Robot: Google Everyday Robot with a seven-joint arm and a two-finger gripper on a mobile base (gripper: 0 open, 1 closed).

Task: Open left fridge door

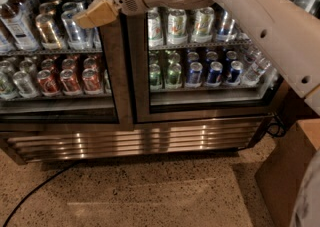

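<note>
Scene: a robot arm reaches across the front of a glass-fronted drinks fridge.
Left fridge door: slightly ajar, its steel frame standing out a little from the twin door just to its right.
End effector: tan, in front of the left fridge door's upper right corner, just beside the frame's right upright; whether it touches the door cannot be told.
End effector state: wide or narrow cannot be told, and no hold on anything shows.
Behind the left fridge door: red cans and silver cans on wire shelves.
Right of the left fridge door: green cans and blue cans behind the twin door.
Below the left fridge door: a slatted steel grille, then speckled floor with a black cable trailing across it.
Far right of the left fridge door: a brown box on the floor.
</note>
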